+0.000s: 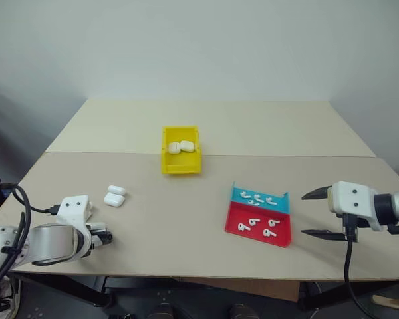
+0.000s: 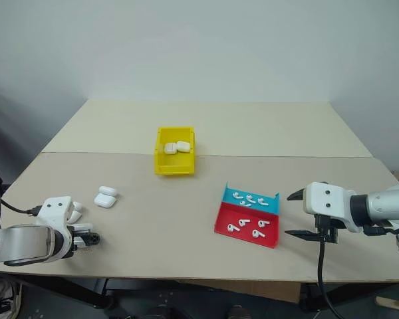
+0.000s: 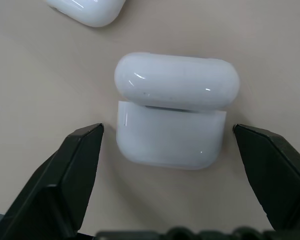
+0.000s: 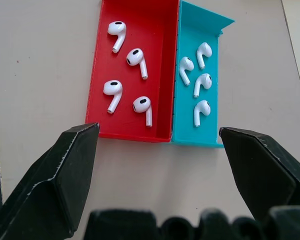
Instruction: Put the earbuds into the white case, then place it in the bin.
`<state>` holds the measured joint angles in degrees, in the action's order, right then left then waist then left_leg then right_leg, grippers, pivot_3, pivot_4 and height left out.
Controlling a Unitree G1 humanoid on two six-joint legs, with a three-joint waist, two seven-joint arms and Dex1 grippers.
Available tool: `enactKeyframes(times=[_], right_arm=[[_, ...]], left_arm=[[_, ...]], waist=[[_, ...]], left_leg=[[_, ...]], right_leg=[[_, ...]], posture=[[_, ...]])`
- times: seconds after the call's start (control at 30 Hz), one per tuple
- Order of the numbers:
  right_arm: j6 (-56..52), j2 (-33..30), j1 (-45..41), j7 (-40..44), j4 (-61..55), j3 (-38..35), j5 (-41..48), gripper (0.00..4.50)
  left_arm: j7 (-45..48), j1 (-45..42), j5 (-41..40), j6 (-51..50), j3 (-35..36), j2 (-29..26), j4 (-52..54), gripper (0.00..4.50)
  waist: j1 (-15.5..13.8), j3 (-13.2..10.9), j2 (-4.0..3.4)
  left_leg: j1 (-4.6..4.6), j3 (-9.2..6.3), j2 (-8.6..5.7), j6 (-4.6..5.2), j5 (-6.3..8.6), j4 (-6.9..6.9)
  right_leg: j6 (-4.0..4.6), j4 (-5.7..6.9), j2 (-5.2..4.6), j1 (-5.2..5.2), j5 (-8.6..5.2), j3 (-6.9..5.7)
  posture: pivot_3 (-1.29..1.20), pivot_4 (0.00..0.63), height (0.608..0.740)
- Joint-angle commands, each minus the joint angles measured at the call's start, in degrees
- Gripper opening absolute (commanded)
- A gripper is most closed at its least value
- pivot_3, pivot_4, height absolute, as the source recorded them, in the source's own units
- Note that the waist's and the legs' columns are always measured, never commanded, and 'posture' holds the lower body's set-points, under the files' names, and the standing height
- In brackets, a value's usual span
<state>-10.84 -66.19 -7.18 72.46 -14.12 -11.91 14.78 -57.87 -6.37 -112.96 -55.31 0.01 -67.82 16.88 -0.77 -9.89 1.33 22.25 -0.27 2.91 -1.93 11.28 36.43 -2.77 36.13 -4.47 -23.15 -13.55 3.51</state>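
1. White case [image 3: 170, 112] lies on the counter [image 1: 186, 219], lid ajar, between the left gripper's [image 3: 167, 137] parted fingers, untouched; no writing legible
2. Second case [image 1: 114, 195] just beyond
3. Earbuds [image 4: 127, 85] lie in the red-and-blue tray [image 4: 176, 75]; right gripper [image 1: 317, 213] hangs wide open nearby
4. Yellow bin [image 1: 181, 166] holds two cases

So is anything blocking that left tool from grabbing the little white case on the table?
Nothing visible. The left tool is open, one finger on each side of the white case, with bare table in the gaps. A second case lies just beyond, clear of the fingers.
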Motion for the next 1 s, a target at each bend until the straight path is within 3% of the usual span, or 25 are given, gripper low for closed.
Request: enactKeyframes(times=[0.03,0.1,0.33,0.5,0.67,0.73,0.83,0.93,1.0], right_arm=[[-0.04,-0.57,-0.67,-0.20,-0.86,-1.04,0.65,4.50],[0.00,-0.56,-0.55,-0.22,-0.87,-1.16,0.66,4.50],[0.13,-0.43,-0.58,-0.44,-0.65,-1.12,0.52,4.50],[0.01,-0.66,-1.36,-0.53,-0.41,-1.57,0.84,4.50],[-0.40,-0.13,-4.05,-1.06,-0.37,-1.43,1.62,4.50],[-0.97,0.23,-5.95,-1.63,-0.37,-0.49,1.45,4.50],[-3.03,0.83,-7.96,-2.67,-2.13,0.85,1.47,4.50],[-4.91,0.94,-8.20,-3.53,-4.99,2.35,0.82,4.50],[-6.47,0.87,-8.24,-4.10,-7.15,3.80,0.19,4.50]], left_arm=[[-2.58,-0.72,-0.04,0.16,0.23,-0.13,-0.83,3.33],[-2.34,-1.10,-0.04,-0.48,0.37,-0.37,-0.26,2.83],[-3.35,-2.79,-0.04,-1.14,0.49,-2.78,1.47,2.80],[11.37,-7.90,4.87,-1.26,8.56,-6.33,12.76,2.80],[27.94,-8.30,14.62,1.60,12.59,-2.25,18.07,2.80],[36.80,-8.04,28.96,6.96,9.51,2.17,21.26,2.80],[53.69,-6.50,54.96,23.92,-0.73,11.23,20.25,2.80],[73.09,-3.87,69.31,40.56,-7.34,18.70,13.14,2.80],[80.73,-2.49,74.75,49.46,-9.23,24.71,7.86,2.80]], waist=[[0.08,0.00,0.00],[0.21,0.00,0.01],[0.28,-0.09,0.16],[0.08,-0.25,0.44],[0.33,-0.25,0.42],[0.47,-0.25,0.43],[0.37,-0.23,0.39],[0.30,-0.22,0.45],[0.37,-0.22,0.44]], left_leg=[[0.00,0.00,0.00,0.00,0.00,0.00],[0.01,0.00,0.00,0.00,0.00,-0.02],[0.05,0.04,0.00,-0.01,0.00,-0.06],[0.15,0.05,0.00,-0.10,0.00,-0.06],[0.17,0.14,-0.03,-0.36,0.04,-0.15],[0.17,0.13,-0.02,-0.37,0.04,-0.20],[0.16,0.15,-0.06,-0.45,-0.01,-0.20],[0.21,0.15,-0.06,-0.46,-0.02,-0.15],[0.27,0.18,-0.06,-0.45,-0.01,-0.13]], right_leg=[[0.00,0.00,0.00,0.00,0.00,0.00],[0.00,0.00,0.01,-0.03,0.00,0.02],[0.00,-0.03,0.02,-0.09,0.00,0.06],[-0.04,-0.11,0.01,-0.12,0.04,0.06],[-0.08,-0.29,-0.02,-0.11,0.06,0.12],[-0.09,-0.27,0.03,-0.17,0.05,0.15],[-0.10,-0.29,0.03,-0.16,0.07,0.20],[-0.09,-0.40,0.03,-0.12,0.20,0.21],[-0.12,-0.45,0.03,-0.13,0.23,0.24]], posture=[[0.00,0.150,0.740],[0.00,0.150,0.740],[0.00,0.150,0.740],[0.00,0.150,0.740],[0.00,0.150,0.740],[0.00,0.150,0.740],[0.00,0.150,0.740],[0.00,0.150,0.740],[0.00,0.150,0.740]])
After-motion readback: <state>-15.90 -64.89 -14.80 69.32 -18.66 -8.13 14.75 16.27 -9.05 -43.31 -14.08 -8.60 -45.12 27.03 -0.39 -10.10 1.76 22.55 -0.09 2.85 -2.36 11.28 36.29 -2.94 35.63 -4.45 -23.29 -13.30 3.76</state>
